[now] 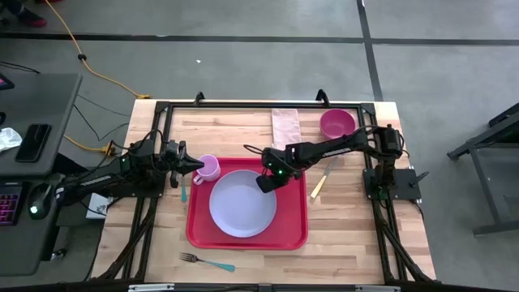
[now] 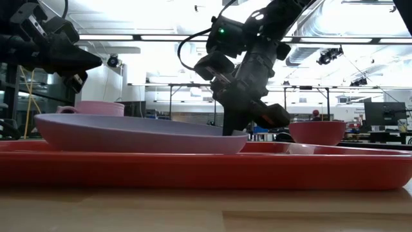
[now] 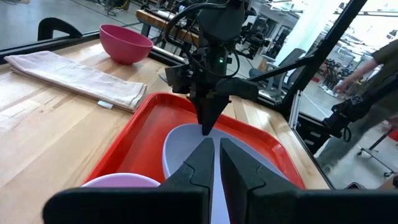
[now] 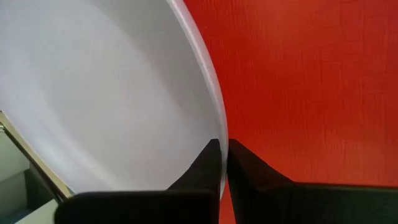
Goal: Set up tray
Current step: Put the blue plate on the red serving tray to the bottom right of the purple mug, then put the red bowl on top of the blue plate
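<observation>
R gripper (image 1: 266, 183) | pinching plate (image 1: 243, 203) rim | over tray (image 1: 199, 231), far-right corner

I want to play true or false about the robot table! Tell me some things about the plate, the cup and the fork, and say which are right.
1. The lavender plate lies on the red tray. True.
2. The right gripper pinches the plate's rim. True: the right wrist view shows the rim between its shut fingers.
3. The pink bowl sits on the tray. False: it stands on the wooden table, at the far right corner.
4. The fork lies on the plate. False: it lies on the table, off the tray's near edge.
5. The left gripper is at the lilac cup. True: it hovers by the cup at the tray's far left corner.
</observation>
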